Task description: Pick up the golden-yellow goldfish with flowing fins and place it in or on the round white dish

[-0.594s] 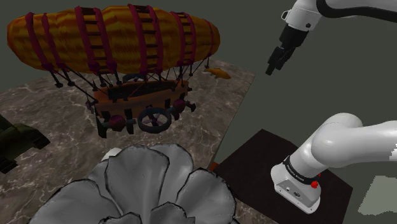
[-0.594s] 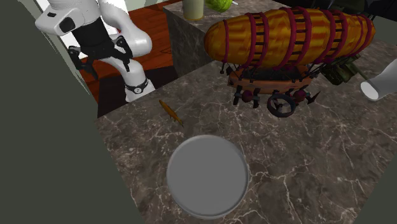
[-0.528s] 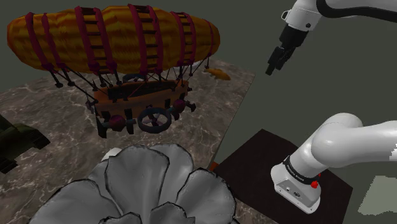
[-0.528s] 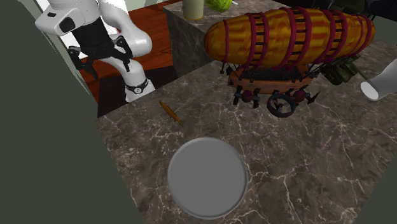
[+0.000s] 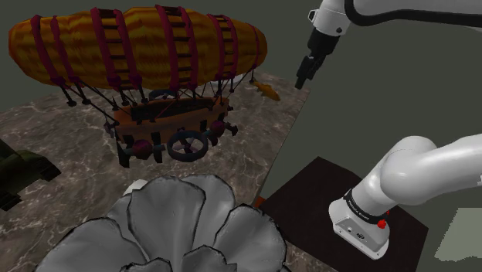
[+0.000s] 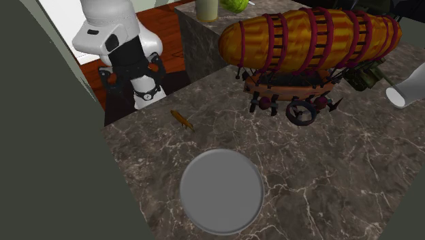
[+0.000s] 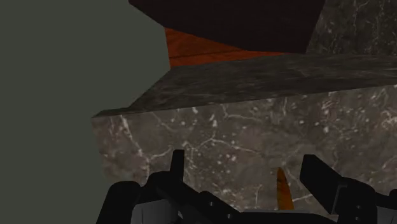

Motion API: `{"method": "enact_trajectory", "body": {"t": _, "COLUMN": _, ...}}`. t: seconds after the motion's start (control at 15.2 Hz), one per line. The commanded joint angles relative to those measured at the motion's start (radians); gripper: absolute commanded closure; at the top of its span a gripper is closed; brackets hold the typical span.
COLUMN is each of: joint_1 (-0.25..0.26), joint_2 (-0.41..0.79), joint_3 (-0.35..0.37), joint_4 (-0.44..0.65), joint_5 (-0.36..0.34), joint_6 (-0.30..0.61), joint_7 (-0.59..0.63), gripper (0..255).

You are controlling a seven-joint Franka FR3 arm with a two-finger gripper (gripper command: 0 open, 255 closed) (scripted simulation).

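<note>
The goldfish (image 5: 266, 90) is a small orange-gold shape lying on the marble table (image 5: 69, 131) near its corner by the stand. It lies flat as a thin orange sliver (image 6: 182, 119) in the second exterior view. The round grey-white dish (image 6: 221, 191) rests flat on the marble, a short way beyond the fish from the arm. My gripper (image 5: 303, 77) hangs in the air just off the table edge, beside and above the fish. In the wrist view my gripper (image 7: 251, 175) is open, and the goldfish (image 7: 283, 191) shows between the fingers, untouched.
A large orange airship model (image 5: 139, 54) with dark red ribs stands over the table's middle. A grey petal-shaped object (image 5: 185, 224) looms close in the shoulder view. A white cup (image 6: 405, 92) and a dark green object (image 5: 23, 170) sit at the table's far side. The stand (image 5: 340, 216) is dark.
The arm has swung toward the table corner: the gripper moved left and slightly up in the shoulder view, closer to the goldfish. Fish and dish have shifted slightly; the airship has not moved.
</note>
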Motion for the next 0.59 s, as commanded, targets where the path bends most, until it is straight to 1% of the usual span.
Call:
{"method": "enact_trajectory", "body": {"t": 0.0, "joint_1": 0.02, "joint_2": 0.064, "joint_3": 0.028, "joint_4": 0.045, "joint_5": -0.001, "joint_6": 0.03, "joint_7": -0.001, "gripper": 0}}
{"method": "enact_trajectory", "body": {"t": 0.46, "joint_1": 0.073, "joint_2": 0.27, "joint_3": 0.115, "joint_4": 0.19, "joint_5": -0.038, "joint_6": 0.119, "joint_7": -0.008, "gripper": 0}}
{"method": "enact_trajectory", "body": {"t": 0.53, "joint_1": 0.076, "joint_2": 0.285, "joint_3": 0.122, "joint_4": 0.202, "joint_5": -0.042, "joint_6": 0.124, "joint_7": -0.007, "gripper": 0}}
